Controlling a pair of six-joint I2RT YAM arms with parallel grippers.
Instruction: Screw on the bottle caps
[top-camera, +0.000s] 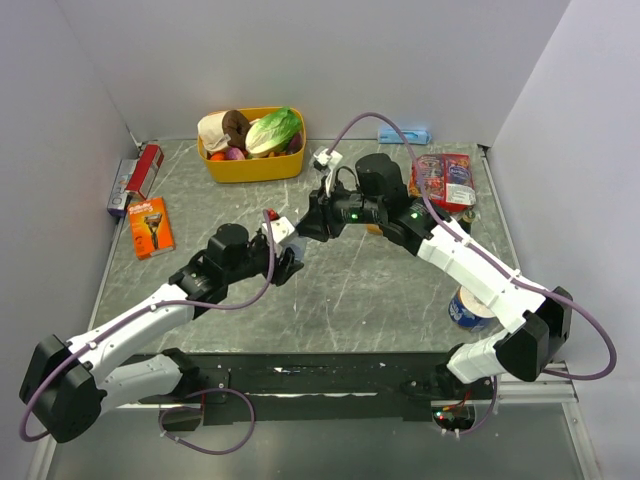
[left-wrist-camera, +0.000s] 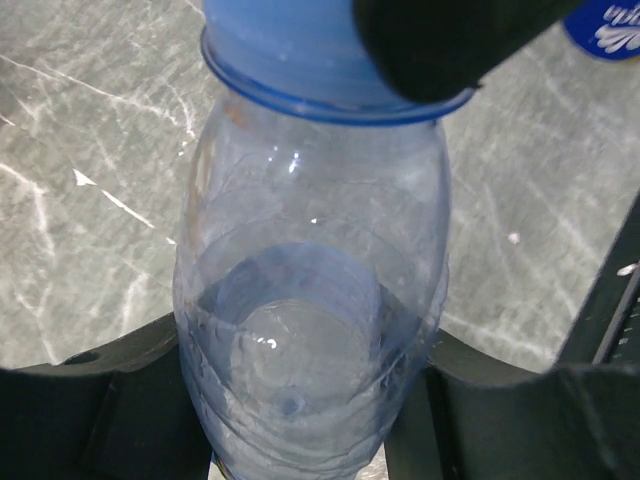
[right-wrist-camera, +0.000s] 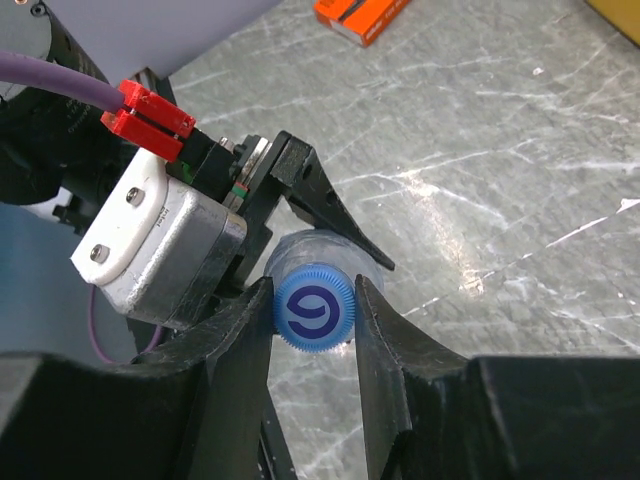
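Observation:
The clear water bottle (left-wrist-camera: 310, 300) is clamped near its base between my left gripper's (left-wrist-camera: 300, 378) fingers and held off the table. The blue cap (right-wrist-camera: 314, 310) sits on the bottle's neck, and also shows in the left wrist view (left-wrist-camera: 285, 50). My right gripper (right-wrist-camera: 314, 300) is shut on this cap, one finger (right-wrist-camera: 245, 340) on each side. In the top view the two grippers, left (top-camera: 288, 262) and right (top-camera: 303, 232), meet at mid-table, hiding the bottle. The white cap is out of view. A bit of orange (top-camera: 372, 229) shows behind the right arm.
A yellow basket (top-camera: 250, 168) of toy food stands at the back. An orange razor box (top-camera: 151, 227) and a red-and-blue box (top-camera: 135, 178) lie at the left. Snack packets (top-camera: 445, 180) lie at the back right. A blue-and-white can (top-camera: 468, 308) stands near the right arm.

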